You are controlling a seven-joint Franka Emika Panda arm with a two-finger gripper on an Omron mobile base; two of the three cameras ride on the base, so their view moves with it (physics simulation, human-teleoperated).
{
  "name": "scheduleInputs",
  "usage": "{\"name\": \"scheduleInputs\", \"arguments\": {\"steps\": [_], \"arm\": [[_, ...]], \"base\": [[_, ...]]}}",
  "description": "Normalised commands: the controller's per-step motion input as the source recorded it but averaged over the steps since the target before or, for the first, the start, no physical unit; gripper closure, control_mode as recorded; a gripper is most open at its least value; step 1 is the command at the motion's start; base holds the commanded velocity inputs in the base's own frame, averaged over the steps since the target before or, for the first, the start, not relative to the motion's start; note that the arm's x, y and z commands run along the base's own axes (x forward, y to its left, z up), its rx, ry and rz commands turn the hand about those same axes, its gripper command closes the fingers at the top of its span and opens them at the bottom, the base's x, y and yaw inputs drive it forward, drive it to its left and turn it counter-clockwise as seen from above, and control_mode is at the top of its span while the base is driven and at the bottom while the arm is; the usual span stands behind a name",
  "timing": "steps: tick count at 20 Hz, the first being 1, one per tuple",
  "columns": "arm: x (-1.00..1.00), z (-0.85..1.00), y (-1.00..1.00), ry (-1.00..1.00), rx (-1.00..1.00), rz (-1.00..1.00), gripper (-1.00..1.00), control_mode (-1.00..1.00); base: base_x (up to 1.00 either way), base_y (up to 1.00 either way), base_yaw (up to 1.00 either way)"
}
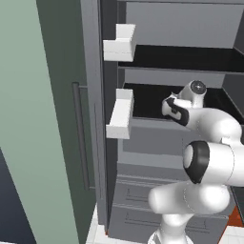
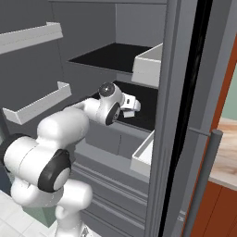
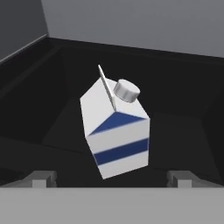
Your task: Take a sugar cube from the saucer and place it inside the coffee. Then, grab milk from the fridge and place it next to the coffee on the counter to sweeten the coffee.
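The milk (image 3: 116,127), a white carton with dark blue bands and a grey cap, stands on the dark shelf (image 3: 48,118) of the open fridge (image 1: 157,24). It looks tilted in the hand view. My gripper (image 3: 112,180) is open just in front of it, its fingertips (image 3: 41,179) spread wide to either side of the carton's base without touching it. In both base views my hand (image 2: 129,105) reaches into the middle shelf opening (image 1: 147,100).
White door bins (image 1: 119,43) (image 1: 120,114) jut out to the left of the arm, and others (image 2: 148,65) (image 2: 143,157) hang on the right door. Grey drawers (image 1: 138,209) lie below the shelf. A strip of the marbled counter (image 2: 227,148) shows past the right door.
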Motion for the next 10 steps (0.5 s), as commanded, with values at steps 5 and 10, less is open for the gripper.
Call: {"name": "scheduleInputs", "arguments": {"steps": [5,10], "arm": [[0.24,-0.07,-0.08,0.0,0.0,0.0,-1.0,-1.0],[0.22,-0.06,-0.11,0.0,0.0,0.0,-1.0,-1.0]], "base": [[0.0,0.0,0.0],[0.0,0.0,0.0]]}}
